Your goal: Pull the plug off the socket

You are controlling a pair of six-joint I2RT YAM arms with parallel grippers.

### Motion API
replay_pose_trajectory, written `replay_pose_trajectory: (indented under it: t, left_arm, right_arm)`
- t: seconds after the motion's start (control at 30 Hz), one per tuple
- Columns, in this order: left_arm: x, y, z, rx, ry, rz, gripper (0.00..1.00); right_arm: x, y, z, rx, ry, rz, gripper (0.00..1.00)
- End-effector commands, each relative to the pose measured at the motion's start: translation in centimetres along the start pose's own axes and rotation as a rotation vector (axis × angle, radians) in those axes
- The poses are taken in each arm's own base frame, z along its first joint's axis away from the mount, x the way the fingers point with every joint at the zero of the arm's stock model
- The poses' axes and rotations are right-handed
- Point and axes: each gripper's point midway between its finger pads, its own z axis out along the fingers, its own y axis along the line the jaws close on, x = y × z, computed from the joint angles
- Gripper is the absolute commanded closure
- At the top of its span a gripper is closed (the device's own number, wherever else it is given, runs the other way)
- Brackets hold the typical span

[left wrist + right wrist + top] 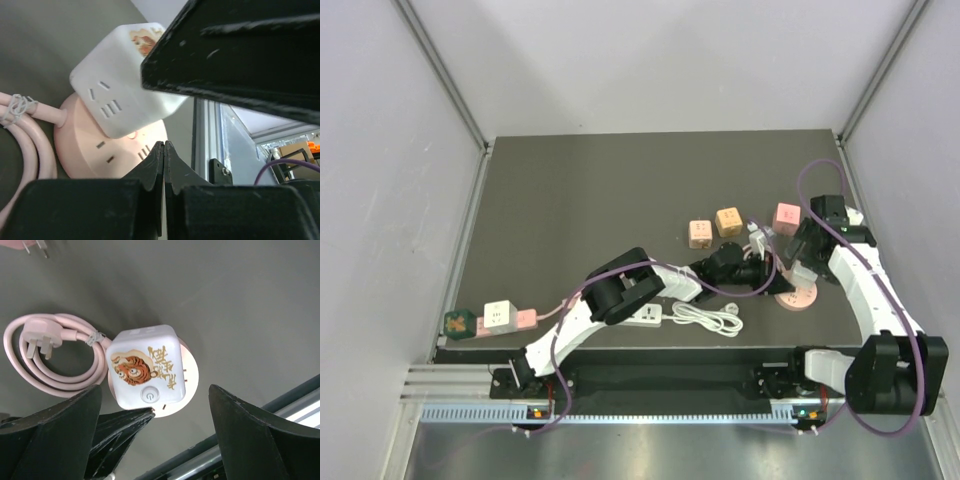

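L gripper (164, 150) shut, tips at pink socket (85, 145) | R gripper (155, 390) jaws wide, flanking white cube plug (145, 365) | plug seated on socket

The left pincer (164, 150) fills the bottom centre of the frame, its two black fingers pressed together. Just beyond its tips, a white cube plug (120, 95) sits on a round pink socket (82, 150). A tied pink cable (25, 145) loops at left on the dark worktop (45, 45). A broad black part (240, 50) covers the upper right.
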Motion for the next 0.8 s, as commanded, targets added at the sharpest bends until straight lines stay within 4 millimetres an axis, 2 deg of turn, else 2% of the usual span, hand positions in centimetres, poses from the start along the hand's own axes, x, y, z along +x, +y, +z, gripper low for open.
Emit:
replay_pose_trajectory:
  t: [0.0, 0.37, 0.77]
  left_arm:
    - [0.1, 1.0, 0.8, -0.029, 0.008, -0.015, 1.00]
    - [1.7, 4.0, 0.6, -0.164, 0.065, -0.079, 1.00]
    - [3.0, 5.0, 0.3, -0.202, 0.115, -0.110, 1.00]
  right_arm:
    - [-1.4, 0.3, 0.4, -0.008, -0.041, 0.022, 0.14]
    - [-1.2, 1.3, 2.2, -0.031, -0.023, 0.021, 0.18]
    - [-1.1, 0.9, 3.8, 0.001, -0.010, 0.004, 0.27]
